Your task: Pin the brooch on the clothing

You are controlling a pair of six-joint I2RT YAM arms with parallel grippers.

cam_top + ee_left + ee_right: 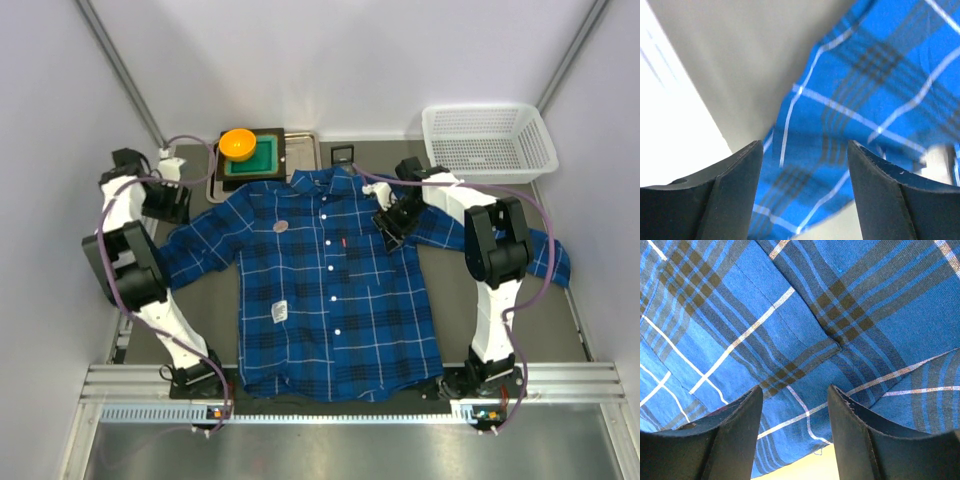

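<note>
The blue plaid shirt (330, 290) lies flat on the table, collar at the far side. The brooch (281, 226), a small pinkish-grey disc, sits on the shirt's right chest. My left gripper (172, 205) is open and empty by the end of the shirt's right sleeve; its wrist view shows sleeve cloth (860, 110) between its fingers (735, 200). My right gripper (392, 228) is open and empty, low over the shirt's left chest; its wrist view shows a seam in the plaid cloth (805, 340) between its fingers (860, 440).
An orange round dish (238, 143) sits on a green pad (255, 155) in a metal tray (305, 150) at the back. A white mesh basket (488, 140) stands back right. A small white tag (281, 312) lies on the shirt's lower right front.
</note>
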